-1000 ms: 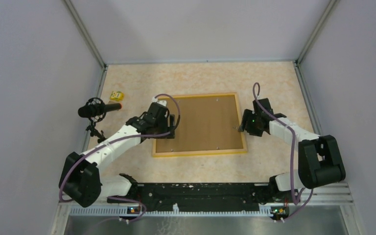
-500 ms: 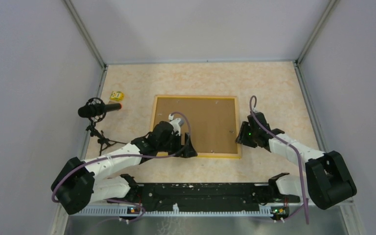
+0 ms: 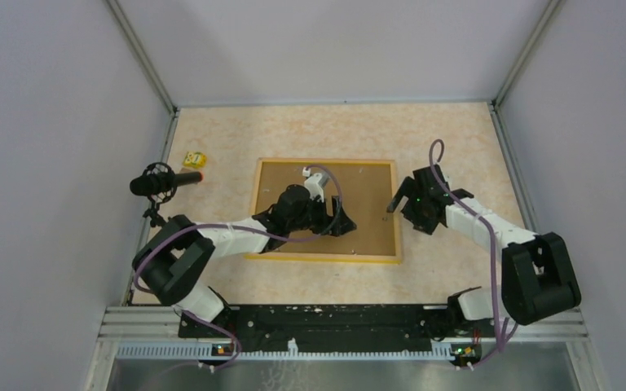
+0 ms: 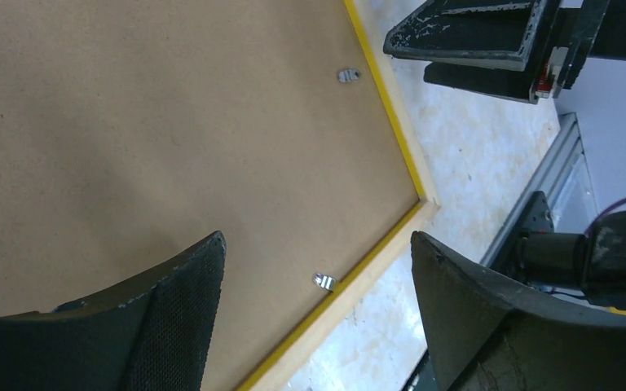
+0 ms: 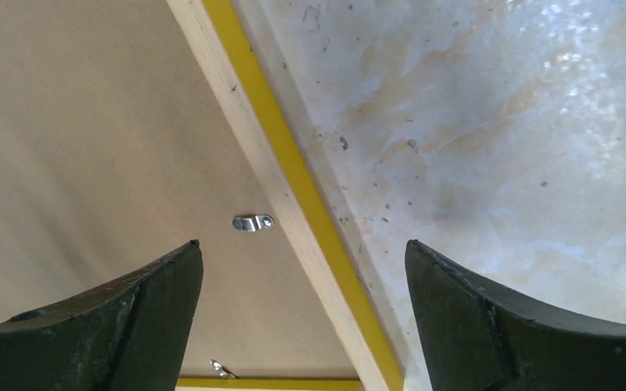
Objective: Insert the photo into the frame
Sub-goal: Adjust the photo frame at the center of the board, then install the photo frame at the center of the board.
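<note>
Currently, the thin yellow-bordered wooden frame (image 3: 326,258) lies back-up on the marbled beige table (image 3: 456,138), its stiff brown backing board (image 3: 367,195) in place; I see no photo. Left gripper (image 4: 316,244) and right gripper (image 5: 303,244) both gape empty. Frame likely light, rigid: I'd grasp its border.

Beige marbled table (image 3: 456,138).
The frame (image 3: 359,258) lies flat at centre; a yellow block (image 3: 194,160) and microphone stand (image 3: 163,184) sit near the left edge.

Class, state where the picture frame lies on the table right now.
In the top view, the frame lies flat mid-table, with the left gripper over its brown backing board and the right gripper at its right edge.
</note>
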Controlling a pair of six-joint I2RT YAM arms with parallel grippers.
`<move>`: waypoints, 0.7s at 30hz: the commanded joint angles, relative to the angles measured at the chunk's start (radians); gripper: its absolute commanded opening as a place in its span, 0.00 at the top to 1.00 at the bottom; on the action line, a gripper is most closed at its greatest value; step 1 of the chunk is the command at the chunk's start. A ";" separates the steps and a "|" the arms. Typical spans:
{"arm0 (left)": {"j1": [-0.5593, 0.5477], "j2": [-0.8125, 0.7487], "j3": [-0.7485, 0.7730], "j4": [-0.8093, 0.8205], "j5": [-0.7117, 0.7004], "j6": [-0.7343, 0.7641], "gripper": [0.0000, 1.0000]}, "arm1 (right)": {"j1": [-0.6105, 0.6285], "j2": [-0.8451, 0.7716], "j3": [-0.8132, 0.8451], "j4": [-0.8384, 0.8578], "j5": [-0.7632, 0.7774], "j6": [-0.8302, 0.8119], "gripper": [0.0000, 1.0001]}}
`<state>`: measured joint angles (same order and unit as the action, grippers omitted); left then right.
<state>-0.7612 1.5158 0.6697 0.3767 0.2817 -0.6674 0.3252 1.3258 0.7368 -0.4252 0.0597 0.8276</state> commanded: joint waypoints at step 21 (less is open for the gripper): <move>-0.032 -0.084 0.101 -0.532 -0.203 -0.195 0.10 | 0.040 0.130 0.059 0.076 0.014 -0.348 0.30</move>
<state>-0.7708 1.5448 0.6750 0.2489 0.2241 -0.7052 0.3485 1.4666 0.7723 -0.3599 0.0521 0.5144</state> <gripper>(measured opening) 0.911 0.707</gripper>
